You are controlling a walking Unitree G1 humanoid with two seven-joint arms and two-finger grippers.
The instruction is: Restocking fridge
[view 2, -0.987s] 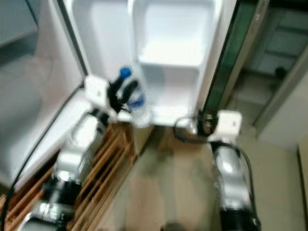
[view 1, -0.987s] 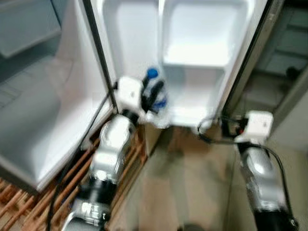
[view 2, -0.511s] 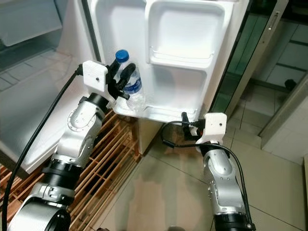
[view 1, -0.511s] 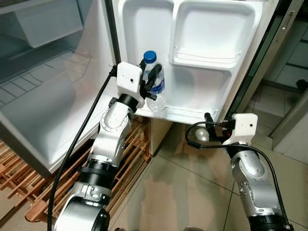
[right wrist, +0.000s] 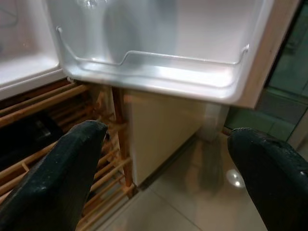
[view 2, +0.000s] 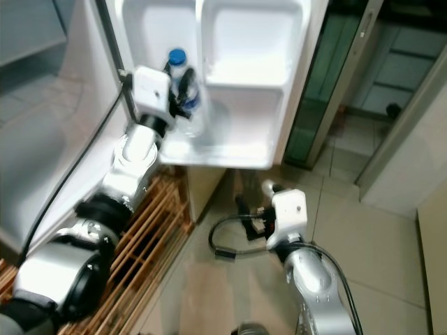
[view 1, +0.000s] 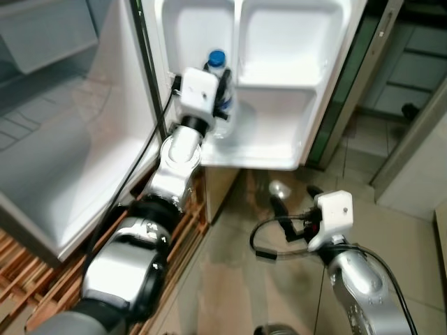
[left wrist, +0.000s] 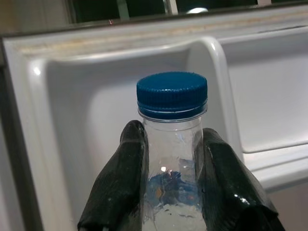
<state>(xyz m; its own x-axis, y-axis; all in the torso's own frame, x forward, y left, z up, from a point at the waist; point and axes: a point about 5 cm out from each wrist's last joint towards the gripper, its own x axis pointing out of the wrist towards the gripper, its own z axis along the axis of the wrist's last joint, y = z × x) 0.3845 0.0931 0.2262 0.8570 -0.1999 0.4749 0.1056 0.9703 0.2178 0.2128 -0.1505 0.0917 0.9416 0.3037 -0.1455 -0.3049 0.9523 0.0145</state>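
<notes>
A clear water bottle (left wrist: 172,144) with a blue cap (view 1: 217,58) stands upright at the left end of the white fridge door's lower shelf (view 1: 272,150). My left gripper (view 1: 222,91) is shut on the bottle just below the cap, its black fingers (left wrist: 126,183) on either side of the neck. I cannot tell whether the bottle's base rests on the shelf. My right gripper (view 1: 293,199) hangs lower, over the floor in front of the door, open with nothing between its fingers (right wrist: 57,178).
The fridge body (view 1: 56,139) stands open to the left, on a wooden slatted rack (view 1: 35,293). A door shelf rail (right wrist: 154,60) is ahead of the right gripper. A dark glass door (view 1: 349,84) stands on the right, over tiled floor (view 1: 405,230).
The head view has shifted. My left gripper still holds the bottle, now reaching deeper into the door shelf. My right gripper has dropped away from the door's bottom edge.
</notes>
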